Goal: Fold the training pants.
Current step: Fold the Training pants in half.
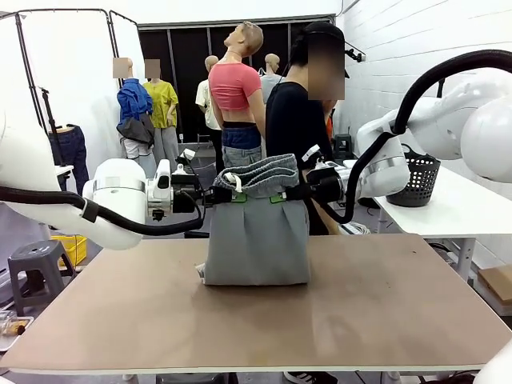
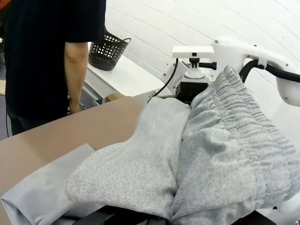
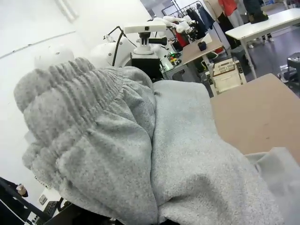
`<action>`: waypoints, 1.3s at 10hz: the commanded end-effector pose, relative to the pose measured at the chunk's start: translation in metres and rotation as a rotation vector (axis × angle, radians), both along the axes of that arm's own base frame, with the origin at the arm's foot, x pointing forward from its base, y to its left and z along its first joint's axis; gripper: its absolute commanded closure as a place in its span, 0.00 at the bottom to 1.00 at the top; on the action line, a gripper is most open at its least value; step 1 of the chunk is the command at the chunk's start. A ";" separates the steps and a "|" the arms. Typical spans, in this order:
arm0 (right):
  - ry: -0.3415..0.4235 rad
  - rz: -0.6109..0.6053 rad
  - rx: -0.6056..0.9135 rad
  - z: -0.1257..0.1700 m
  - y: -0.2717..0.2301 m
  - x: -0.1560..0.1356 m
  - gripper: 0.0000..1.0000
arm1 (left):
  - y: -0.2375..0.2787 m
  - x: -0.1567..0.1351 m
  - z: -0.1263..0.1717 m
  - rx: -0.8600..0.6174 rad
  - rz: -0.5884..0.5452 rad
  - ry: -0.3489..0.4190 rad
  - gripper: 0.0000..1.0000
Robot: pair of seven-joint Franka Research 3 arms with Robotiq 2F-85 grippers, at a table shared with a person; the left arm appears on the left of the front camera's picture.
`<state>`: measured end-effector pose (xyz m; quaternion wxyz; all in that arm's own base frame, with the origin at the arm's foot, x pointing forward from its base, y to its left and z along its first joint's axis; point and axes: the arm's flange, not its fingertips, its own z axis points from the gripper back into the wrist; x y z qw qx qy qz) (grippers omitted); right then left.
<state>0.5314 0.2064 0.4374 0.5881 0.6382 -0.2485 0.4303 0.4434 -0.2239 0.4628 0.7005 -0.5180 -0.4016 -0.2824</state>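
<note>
Both arms are up over the table [image 1: 384, 304] and the training pants [image 1: 258, 236] hang between them like a curtain, the gathered waistband [image 1: 258, 172] bunched on top and the lower fold resting on the wood. The left claw [image 1: 238, 196] is pinched tight on the left corner of the fabric, its green pad showing at the cloth edge, and the right claw [image 1: 278, 197] is clamped on the opposite corner in the same way. Behind the garment stands a person [image 1: 300, 120] in black, with a black basket [image 1: 418, 182] on the far white table. In the wrist views the grey jersey drapes thickly over the fingers, waistband ridges up close. The risk I see: the grips look close to the edges, so a jerk or uneven travel could pull one corner free and collapse the fold. If the arms lower out of step, the layers could skew and the waistband land crooked, or the resting hem could drag and bunch.
</note>
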 end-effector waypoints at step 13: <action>0.490 -0.213 -0.075 -0.130 -0.040 0.033 1.00 | 0.031 0.047 -0.125 0.037 0.080 0.861 1.00</action>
